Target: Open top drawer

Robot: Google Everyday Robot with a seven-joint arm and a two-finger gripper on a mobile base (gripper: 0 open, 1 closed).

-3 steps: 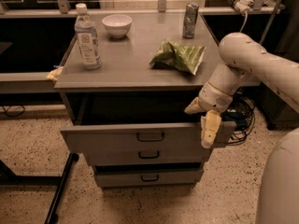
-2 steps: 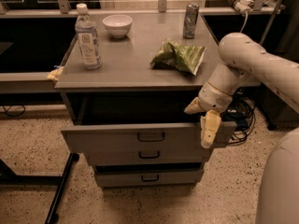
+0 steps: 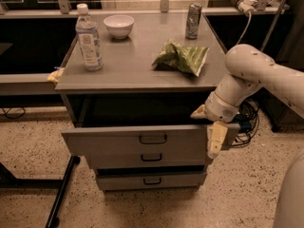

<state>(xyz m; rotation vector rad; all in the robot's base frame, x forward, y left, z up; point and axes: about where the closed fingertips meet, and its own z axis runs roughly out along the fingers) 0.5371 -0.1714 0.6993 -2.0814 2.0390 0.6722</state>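
The top drawer (image 3: 118, 141) is the widest grey front of three, with a small dark loop handle (image 3: 153, 139) at its centre. It stands pulled out from the cabinet, with a dark gap behind its front panel. My gripper (image 3: 214, 137) hangs at the drawer's right end, well to the right of the handle, with its cream fingers (image 3: 216, 136) pointing down over the panel's right edge. It holds nothing that I can see. Two shorter drawers (image 3: 151, 159) sit below.
On the cabinet top (image 3: 123, 70) stand a water bottle (image 3: 88, 38), a white bowl (image 3: 118, 25), a dark can (image 3: 193, 21) and a green crumpled bag (image 3: 182, 58). A black table leg (image 3: 61, 194) runs along the floor at left. Cables (image 3: 244, 122) lie behind my arm.
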